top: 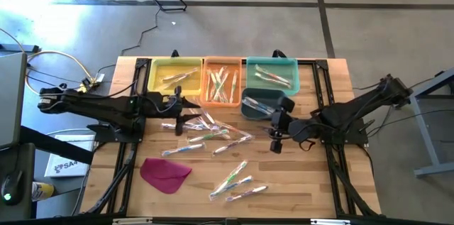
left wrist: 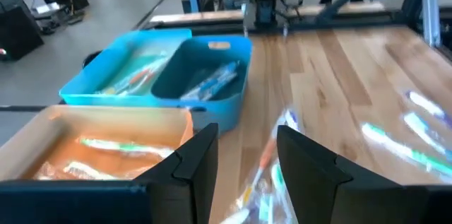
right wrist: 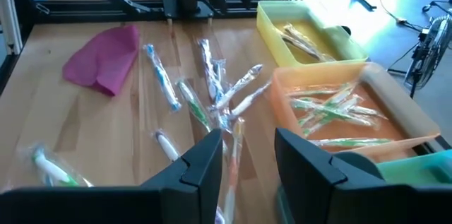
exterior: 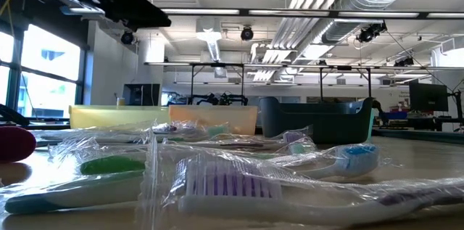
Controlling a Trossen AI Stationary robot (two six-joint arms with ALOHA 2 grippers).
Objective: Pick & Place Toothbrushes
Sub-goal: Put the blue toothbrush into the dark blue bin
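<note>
While both arms are held well above the wooden table (top: 298, 182), nothing is gripped by either one. The left gripper (top: 178, 123) is placed just in front of the yellow bin (top: 157, 77), at the left edge of the heap of loose toothbrushes (top: 209, 134); its fingers (left wrist: 201, 157) are seen parted, with a bare gap between them. The right gripper (top: 275, 142) is placed in front of the dark teal bin (top: 248, 109), at the right edge of that same heap, and its fingers (right wrist: 205, 160) are likewise parted with nothing between them.

Four bins are found along the far side of the table. From the yellow bin rightward, an orange bin (top: 208, 83) and a light teal bin (top: 292, 65) are set in a row, touching side by side, and the dark teal bin is set just in front of the light teal one. Wrapped toothbrushes are seen lying in all four.

Most of the remaining toothbrushes are scattered in clear wrappers in front of the orange bin, between the two grippers. A smaller cluster (top: 237, 181) is left well nearer the table's front edge. A flat magenta cloth (top: 165, 172) is laid near the front, left of that cluster.
</note>
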